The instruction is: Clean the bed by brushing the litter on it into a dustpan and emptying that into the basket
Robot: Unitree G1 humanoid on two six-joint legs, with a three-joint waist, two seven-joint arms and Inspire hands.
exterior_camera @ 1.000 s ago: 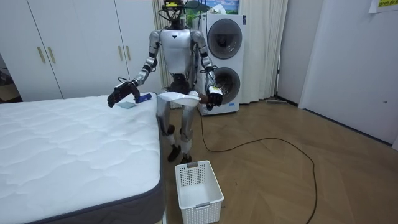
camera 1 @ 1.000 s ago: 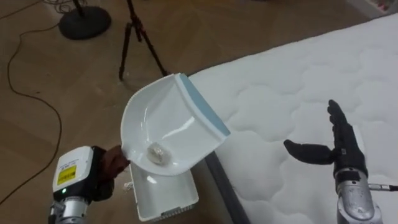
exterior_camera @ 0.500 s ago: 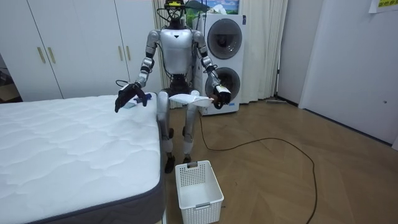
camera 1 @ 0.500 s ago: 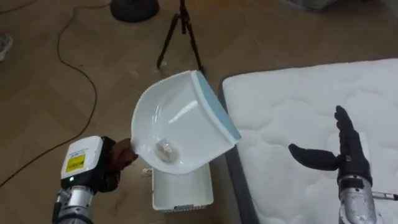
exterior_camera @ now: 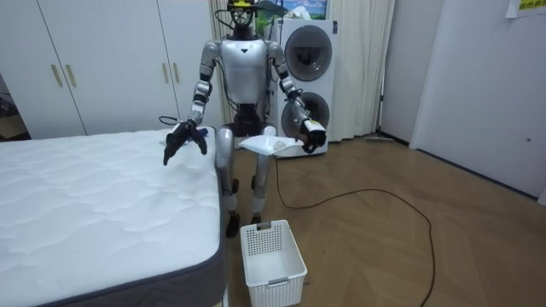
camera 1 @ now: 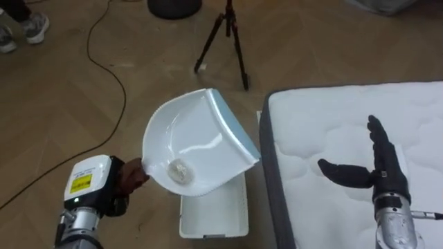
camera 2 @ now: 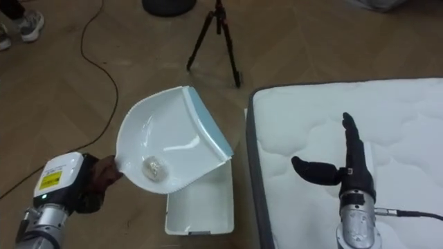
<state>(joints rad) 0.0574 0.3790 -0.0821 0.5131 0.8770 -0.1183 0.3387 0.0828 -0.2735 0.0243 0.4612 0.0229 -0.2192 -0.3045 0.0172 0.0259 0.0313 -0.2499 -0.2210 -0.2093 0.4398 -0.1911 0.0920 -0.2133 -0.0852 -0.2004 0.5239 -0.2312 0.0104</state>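
A white dustpan (camera 1: 197,149) with a pale blue front lip is held tilted in the air, and a small crumpled paper ball (camera 1: 180,168) lies in its deep end. My left hand (camera 1: 126,181) is shut on the dustpan's handle at the lower left. Below the pan on the wooden floor stands a white plastic basket (camera 1: 214,216), partly hidden by it. My right hand (camera 1: 378,168) hovers open, thumb out, over the corner of the white quilted mattress (camera 1: 325,124). In the room view I stand at the bed's corner (exterior_camera: 205,170) with the dustpan (exterior_camera: 271,145) out in front.
A black tripod (camera 1: 225,38) stands on the floor beyond the basket, and a dark cable (camera 1: 114,62) snakes across the boards. A person's shoes (camera 1: 28,24) show at the top left. Two stacked washing machines (exterior_camera: 307,85) and white wardrobes (exterior_camera: 102,60) are behind me.
I have turned and stepped, so the eye views have shifted. In the room view the dustpan has swung toward the room view's right. My right hand stays open, lower over the mattress corner.
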